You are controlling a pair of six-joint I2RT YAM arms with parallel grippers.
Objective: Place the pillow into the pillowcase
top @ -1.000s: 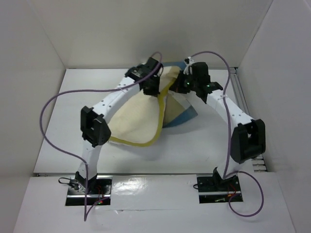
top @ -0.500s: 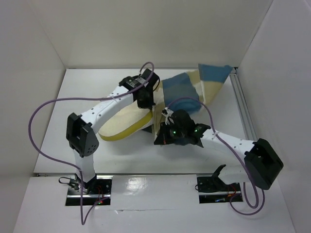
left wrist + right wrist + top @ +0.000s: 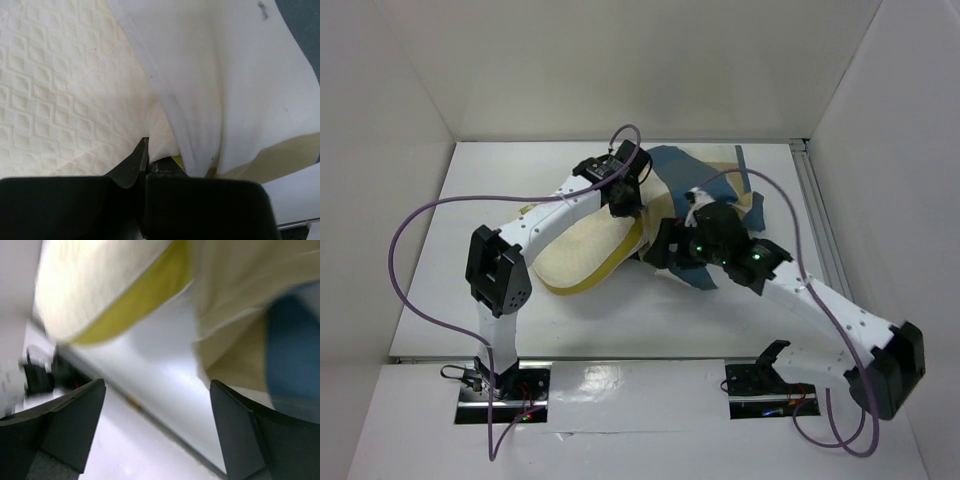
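Note:
The cream pillow (image 3: 582, 255) with its yellow edge band lies left of centre on the table. The checked blue-and-tan pillowcase (image 3: 678, 170) is bunched over its far right end. My left gripper (image 3: 625, 203) sits at that end, shut on the pillow's edge. In the left wrist view the left gripper (image 3: 147, 150) pinches pale padding beside the quilted pillow (image 3: 65, 90) and the pillowcase's white lining (image 3: 210, 75). My right gripper (image 3: 662, 250) hovers just right of the pillow, open. In the blurred right wrist view the right gripper (image 3: 157, 384) has nothing between its fingers, with the pillow (image 3: 100, 285) and pillowcase (image 3: 250, 355) above.
White walls close in the table on the left, back and right. A metal rail (image 3: 817, 225) runs along the right side. Purple cables (image 3: 430, 215) loop over the left half and behind the right arm. Both arm bases (image 3: 500, 385) stand at the near edge.
My right gripper has opened and let the pillowcase go. The cloth, stretched toward the back right before, has dropped into a bunch over the pillow's end. The left gripper stays shut.

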